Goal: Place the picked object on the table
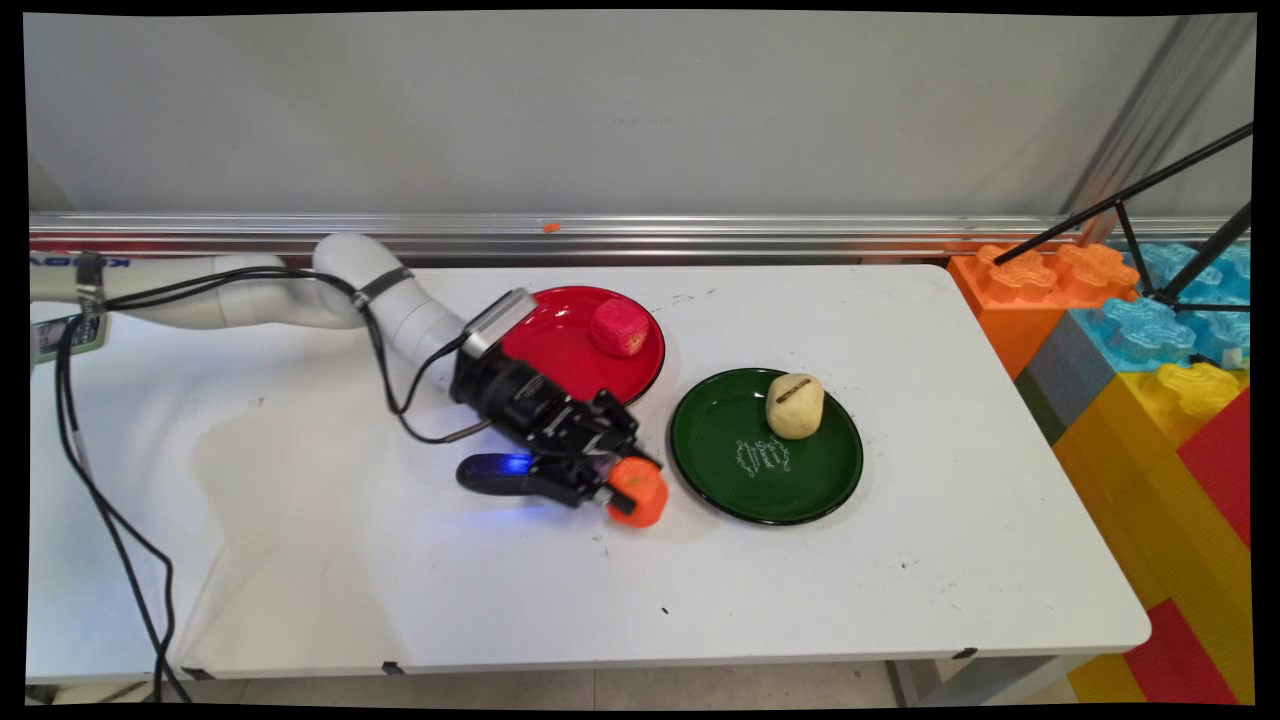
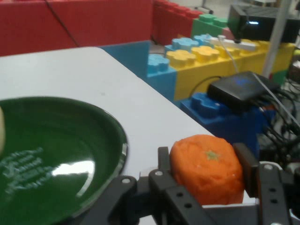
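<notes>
While the end effector (image 1: 622,492) pinches an orange foam piece (image 1: 642,490) low over the white bench (image 1: 900,560), a green plate (image 1: 730,480) with a pale lump (image 1: 795,405) lies just beside it. A red plate (image 1: 560,345) sits behind. Big coloured blocks (image 1: 1150,400) stand right; a grey wall (image 1: 600,110) rises behind.

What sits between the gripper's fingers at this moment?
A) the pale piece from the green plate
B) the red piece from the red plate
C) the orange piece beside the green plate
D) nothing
C: the gripper has its fingers on either side of the orange piece, which is on the table just left of the green plate.
</notes>
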Controlling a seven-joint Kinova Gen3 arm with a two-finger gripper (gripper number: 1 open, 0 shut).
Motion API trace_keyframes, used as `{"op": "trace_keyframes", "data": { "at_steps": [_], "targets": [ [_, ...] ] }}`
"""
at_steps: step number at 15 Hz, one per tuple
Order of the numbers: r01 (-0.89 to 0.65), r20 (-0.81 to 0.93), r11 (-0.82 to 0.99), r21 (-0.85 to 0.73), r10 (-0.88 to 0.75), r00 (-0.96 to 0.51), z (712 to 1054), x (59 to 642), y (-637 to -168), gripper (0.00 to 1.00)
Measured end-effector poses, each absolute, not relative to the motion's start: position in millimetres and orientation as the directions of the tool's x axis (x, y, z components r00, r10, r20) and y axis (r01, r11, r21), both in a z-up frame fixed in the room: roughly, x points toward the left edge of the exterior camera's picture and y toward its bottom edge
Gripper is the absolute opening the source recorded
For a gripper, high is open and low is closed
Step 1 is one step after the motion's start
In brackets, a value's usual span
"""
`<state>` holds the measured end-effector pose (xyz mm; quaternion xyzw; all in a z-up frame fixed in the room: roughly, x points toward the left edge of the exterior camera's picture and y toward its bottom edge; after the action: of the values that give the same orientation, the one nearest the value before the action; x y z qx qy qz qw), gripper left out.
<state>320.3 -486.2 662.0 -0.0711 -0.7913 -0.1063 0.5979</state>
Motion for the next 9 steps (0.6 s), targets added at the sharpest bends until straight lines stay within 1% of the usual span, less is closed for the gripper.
{"op": "trace_keyframes", "data": {
  "at_steps": [9],
  "targets": [
    [0.312,0.953,0.948,0.07,0.029,-0.303,641,354,-466,0.0]
  ]
}}
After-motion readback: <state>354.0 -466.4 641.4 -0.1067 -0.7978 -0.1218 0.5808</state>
